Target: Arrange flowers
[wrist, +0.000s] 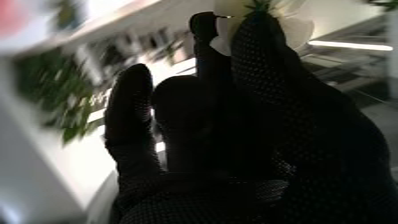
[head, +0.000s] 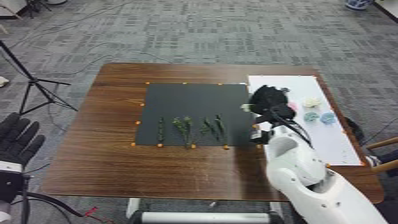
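In the head view my right hand (head: pixel 270 100) is over the boundary between the black mat (head: pixel 191 102) and the white board (head: pixel 345 145), with a pale flower (head: pixel 247 107) at its fingertips. From the right wrist view, the thumb and a finger of my right hand (wrist: pixel 298 107) pinch the pale flower (wrist: pixel 298 29) at its green centre. Green stems (head: pixel 184 131) lie side by side along the mat's near half. On the board rest a white flower (head: pixel 311 102), blue flowers (head: pixel 328 118) and a pink one (head: pixel 291 106), partly hidden by the hand. My left hand (head: pixel 19 140) is open at the left edge.
The brown table (head: pixel 151 175) surrounds the mat, with small orange markers (head: pixel 138 122) along the mat's edges. A black tripod (head: pixel 34 80) stands on the floor to the left. A wooden chair (head: pixel 384 155) is close to the table's right side.
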Motion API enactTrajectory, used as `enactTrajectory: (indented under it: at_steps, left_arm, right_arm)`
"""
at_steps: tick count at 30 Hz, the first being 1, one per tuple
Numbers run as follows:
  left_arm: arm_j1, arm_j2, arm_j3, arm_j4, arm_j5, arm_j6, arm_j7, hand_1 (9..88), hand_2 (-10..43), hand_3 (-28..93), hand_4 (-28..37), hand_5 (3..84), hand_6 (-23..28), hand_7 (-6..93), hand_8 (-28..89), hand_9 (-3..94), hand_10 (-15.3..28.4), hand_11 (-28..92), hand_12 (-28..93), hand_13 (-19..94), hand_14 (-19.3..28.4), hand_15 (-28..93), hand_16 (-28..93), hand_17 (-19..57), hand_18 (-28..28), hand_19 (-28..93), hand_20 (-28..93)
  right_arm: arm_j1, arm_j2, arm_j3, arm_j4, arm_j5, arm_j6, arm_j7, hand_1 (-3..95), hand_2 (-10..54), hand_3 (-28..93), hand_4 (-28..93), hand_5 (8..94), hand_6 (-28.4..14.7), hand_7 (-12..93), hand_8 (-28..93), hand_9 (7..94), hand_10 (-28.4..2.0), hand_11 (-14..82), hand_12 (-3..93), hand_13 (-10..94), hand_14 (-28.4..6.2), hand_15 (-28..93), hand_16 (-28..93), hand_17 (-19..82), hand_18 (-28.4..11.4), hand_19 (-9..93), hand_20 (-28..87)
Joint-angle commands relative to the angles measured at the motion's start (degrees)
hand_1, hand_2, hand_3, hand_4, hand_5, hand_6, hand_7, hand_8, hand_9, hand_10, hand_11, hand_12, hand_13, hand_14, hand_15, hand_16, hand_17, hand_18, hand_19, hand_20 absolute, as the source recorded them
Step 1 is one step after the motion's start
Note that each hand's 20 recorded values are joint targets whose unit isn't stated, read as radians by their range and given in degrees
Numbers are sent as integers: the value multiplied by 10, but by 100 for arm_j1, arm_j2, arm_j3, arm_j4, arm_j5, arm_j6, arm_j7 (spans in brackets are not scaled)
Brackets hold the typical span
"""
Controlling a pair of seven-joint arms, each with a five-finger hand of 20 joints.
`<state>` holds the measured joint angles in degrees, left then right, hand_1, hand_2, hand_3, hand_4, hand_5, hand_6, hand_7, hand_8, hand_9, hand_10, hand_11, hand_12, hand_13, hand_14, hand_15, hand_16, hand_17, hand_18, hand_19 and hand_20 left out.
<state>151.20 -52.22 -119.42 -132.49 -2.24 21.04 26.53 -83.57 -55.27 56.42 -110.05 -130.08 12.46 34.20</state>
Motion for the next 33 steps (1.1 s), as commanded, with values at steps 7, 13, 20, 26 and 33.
enactTrajectory:
  at_steps: [7,13,20,26,33]
  left_arm:
    - [-282,92,169,95,21,72,-83,227,199,660,-283,384,85,123,-73,338,143,199,136,238,135,287,-23,-34,105,186,128]
    - [-410,146,242,174,29,142,-197,227,199,660,-283,383,85,123,-73,338,143,198,137,238,135,287,-23,-34,104,186,128]
    - [-580,231,342,241,64,129,-258,227,199,660,-283,384,85,124,-73,337,142,198,137,238,135,286,-23,-34,105,186,128]
    - [-367,227,297,112,-10,88,-67,229,199,659,-283,384,85,124,-73,338,143,197,136,238,134,286,-22,-34,105,185,128]
    - [-439,282,372,128,-30,100,-11,230,200,658,-283,384,85,123,-73,338,143,197,137,238,134,287,-22,-34,104,186,129]
  right_arm:
    - [1900,-1181,-2118,946,312,-198,-1579,607,-95,687,-283,772,-1,283,57,797,-83,53,318,699,-94,757,314,304,-240,792,410]
    - [2120,-1593,-2363,1302,58,-439,-1772,601,-95,690,-283,765,1,293,47,793,-79,53,321,690,-95,756,317,292,-233,773,406]
    - [2208,-1864,-2657,1559,-101,-698,-1928,597,-95,694,-283,758,4,303,39,792,-78,53,319,689,-91,753,316,290,-230,767,407]
    - [2295,-1987,-2823,1655,86,-1035,-2215,598,-95,689,-283,756,5,307,29,789,-76,53,319,687,-90,751,317,285,-227,761,408]
    - [2397,-2197,-2830,1992,66,-1022,-2190,600,-95,685,-283,749,8,312,21,784,-74,53,320,682,-85,747,318,279,-223,753,408]
